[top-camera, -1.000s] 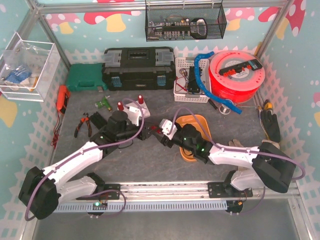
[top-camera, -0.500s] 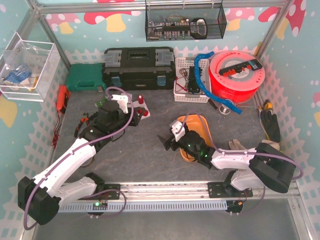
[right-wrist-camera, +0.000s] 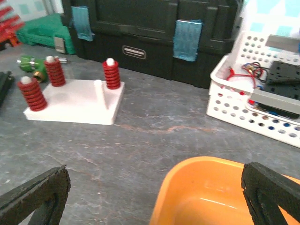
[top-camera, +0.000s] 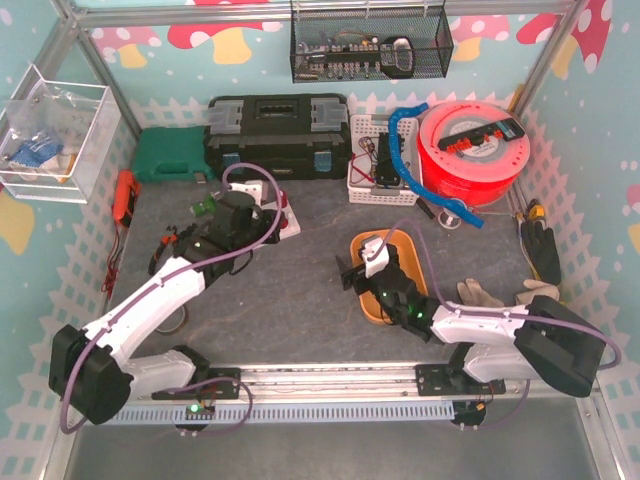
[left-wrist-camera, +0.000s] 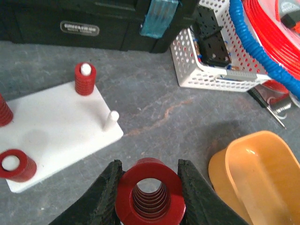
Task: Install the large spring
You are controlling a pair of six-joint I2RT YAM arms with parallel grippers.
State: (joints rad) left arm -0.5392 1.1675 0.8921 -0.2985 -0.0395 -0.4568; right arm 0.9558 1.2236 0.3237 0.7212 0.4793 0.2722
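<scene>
Because one peg on the white plate (top-camera: 287,218) is not yet filled, the left claw (top-camera: 264,222) hangs just beside that plate, toward the far edge of the counter (top-camera: 300,310) and left of its middle. The right claw (top-camera: 352,272) sits well apart, at the far end of the orange tray (top-camera: 405,250), probably to leave the other arm room.

Seen from the left wrist, the left claw (left-wrist-camera: 150,192) is clamped on the large spring (left-wrist-camera: 150,168), a finger on each side of the coil. Its hollow faces forward, so the bore can be lined up over the bare peg (left-wrist-camera: 111,121). The spring is clear of the plate, on no peg. Red springs (left-wrist-camera: 85,78) already sit on the other three pegs.

Seen from the right wrist, the right claw (right-wrist-camera: 154,197) is spread wide and grips nothing, hovering at the tray's rim. The plate lies well beyond it.
</scene>
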